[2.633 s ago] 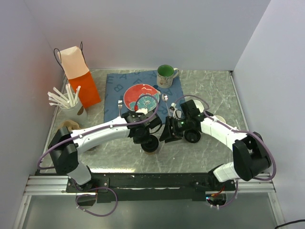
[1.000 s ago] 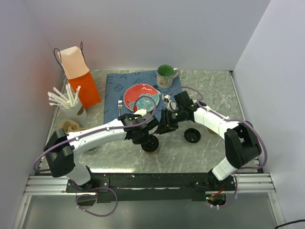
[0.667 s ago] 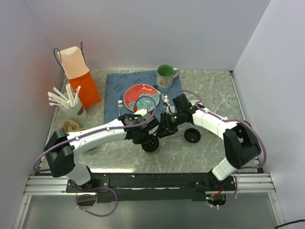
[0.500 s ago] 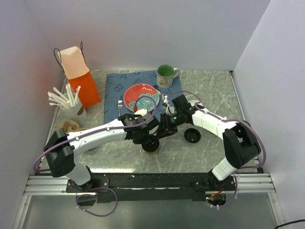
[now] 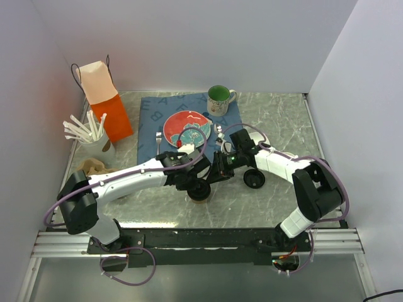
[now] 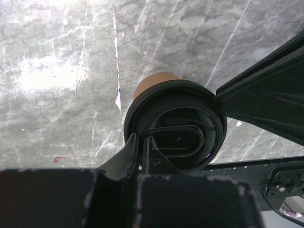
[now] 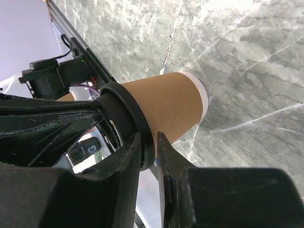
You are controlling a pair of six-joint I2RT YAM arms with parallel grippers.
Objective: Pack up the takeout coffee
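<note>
takeout coffee (image 7: 168,104) x1 | left claw (image 6: 141,149) clenched on its lid rim (image 6: 142,102) | right claw (image 7: 147,138) astride rim, grip unclear

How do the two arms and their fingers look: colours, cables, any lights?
Both the left arm and the right arm have white shells between black joints. A thin purple cable loops along each. A small green light glows on the right wrist. The fingers are black, flat-sided and taper to the tip.

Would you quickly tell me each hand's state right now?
Left hand: closed on the takeout coffee, at its lid rim.
Right hand: astride that rim; grip cannot be told.
</note>
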